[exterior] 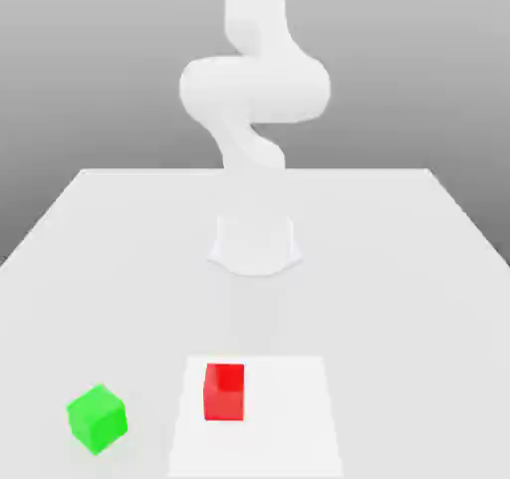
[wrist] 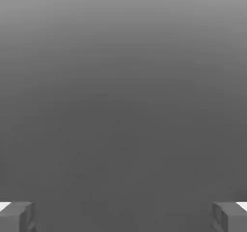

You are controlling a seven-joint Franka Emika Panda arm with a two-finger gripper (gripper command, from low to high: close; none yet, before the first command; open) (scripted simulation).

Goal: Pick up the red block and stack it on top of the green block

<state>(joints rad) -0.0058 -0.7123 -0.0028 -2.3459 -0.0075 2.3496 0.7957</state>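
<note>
The red block (exterior: pixel 224 391) rests on the table near its front edge, about at the middle of the exterior view. The green block (exterior: pixel 97 418) sits on the table toward the exterior view's left of the red one, turned slightly, with a clear gap between them. In the hand view my gripper (wrist: pixel 123 217) is open. Its two grey fingertips (wrist: pixel 17 216) stand far apart with nothing between them, against a plain grey background.
The white table (exterior: pixel 398 268) stretches wide around both blocks. A brighter white rectangle (exterior: pixel 289 417) lies under the red block. The arm's base (exterior: pixel 255 243) stands at mid-table behind the blocks, and the white arm (exterior: pixel 254 89) rises above it.
</note>
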